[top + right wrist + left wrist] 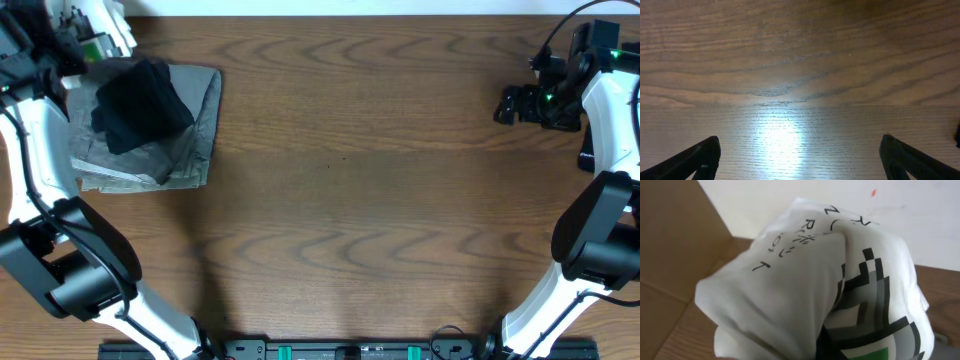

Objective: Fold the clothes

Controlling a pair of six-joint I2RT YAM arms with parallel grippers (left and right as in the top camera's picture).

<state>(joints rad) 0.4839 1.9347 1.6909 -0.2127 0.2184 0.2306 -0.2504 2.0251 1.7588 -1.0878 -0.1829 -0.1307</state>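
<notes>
Evidently all folding remains: your left gripper (70, 50) clamps the bunched T-shirt (790, 290) far left, your right gripper (800, 142) gapes wide, empty

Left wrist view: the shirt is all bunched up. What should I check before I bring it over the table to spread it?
1. Grip: left gripper shut on white T-shirt: ok, though cloth hides the contact.
2. Shirt flat: not ok, bunched, print outward.
3. Helper: right gripper open: ok.
4. Landing spot: table middle is bare wood: ok.
5. Path: grey folded pile with black garment on top sits beside the left arm: not ok.
6. Shirt free of the cardboard: cannot tell.
</notes>
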